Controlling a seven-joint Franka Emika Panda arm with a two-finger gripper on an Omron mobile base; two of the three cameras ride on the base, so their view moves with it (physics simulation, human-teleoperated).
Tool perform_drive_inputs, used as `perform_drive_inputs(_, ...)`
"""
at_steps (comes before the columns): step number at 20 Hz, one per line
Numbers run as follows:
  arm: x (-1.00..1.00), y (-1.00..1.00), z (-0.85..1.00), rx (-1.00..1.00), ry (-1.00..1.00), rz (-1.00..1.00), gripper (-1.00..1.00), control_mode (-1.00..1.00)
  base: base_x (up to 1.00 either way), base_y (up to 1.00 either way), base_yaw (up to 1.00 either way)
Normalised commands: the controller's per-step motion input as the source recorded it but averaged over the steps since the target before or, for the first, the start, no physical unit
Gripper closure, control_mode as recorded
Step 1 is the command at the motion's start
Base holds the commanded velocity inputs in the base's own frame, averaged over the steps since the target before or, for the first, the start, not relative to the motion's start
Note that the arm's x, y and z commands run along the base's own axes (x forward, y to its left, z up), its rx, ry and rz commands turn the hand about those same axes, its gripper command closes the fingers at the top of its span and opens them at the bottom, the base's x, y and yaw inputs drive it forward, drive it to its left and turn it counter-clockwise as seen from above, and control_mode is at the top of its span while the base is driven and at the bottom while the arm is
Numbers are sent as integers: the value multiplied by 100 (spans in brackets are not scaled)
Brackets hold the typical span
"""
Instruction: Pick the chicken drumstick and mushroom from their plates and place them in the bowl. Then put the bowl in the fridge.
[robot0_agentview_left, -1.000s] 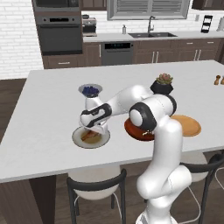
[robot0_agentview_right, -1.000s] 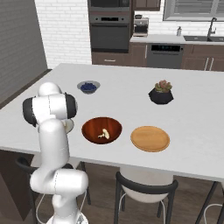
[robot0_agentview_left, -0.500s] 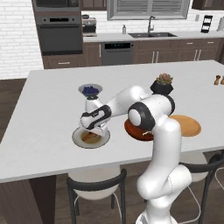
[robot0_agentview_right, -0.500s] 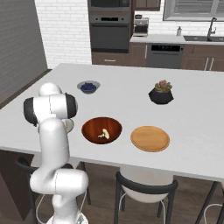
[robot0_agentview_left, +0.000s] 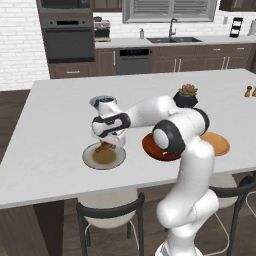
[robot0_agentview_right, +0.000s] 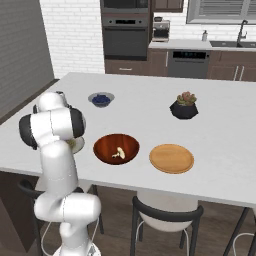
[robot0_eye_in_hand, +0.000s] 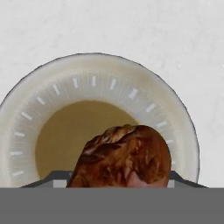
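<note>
Clearly the gripper is clenched on the one chicken drumstick, which sits just above the grey-rimmed plate at the left centre of the left base view; in the hand view the drumstick fills the lower middle of the frame, with the plate's olive-tan centre behind it. Two plates are on the counter: that grey-rimmed one, and one flat tan wooden plate at the centre right of the right base view, which has nothing on it. One reddish-brown bowl lies just left of the wooden plate, and one pale mushroom lies inside it. Toward the upper part of that same view stand one small grey bowl of blueberries and, well to its right, one black succulent pot. Three dark stools show below the counter edge.
</note>
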Motion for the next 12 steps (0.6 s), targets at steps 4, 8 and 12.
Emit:
perform_drive_inputs(4, -80, -73, 78, 0, 0, 0, 100, -100, 0, 0, 0)
perform_drive_inputs(8, -88, -99, 51, 0, 0, 0, 100, -100, 0, 0, 0)
perform_drive_inputs(12, -53, -100, 37, 0, 6, 0, 100, -100, 0, 0, 0)
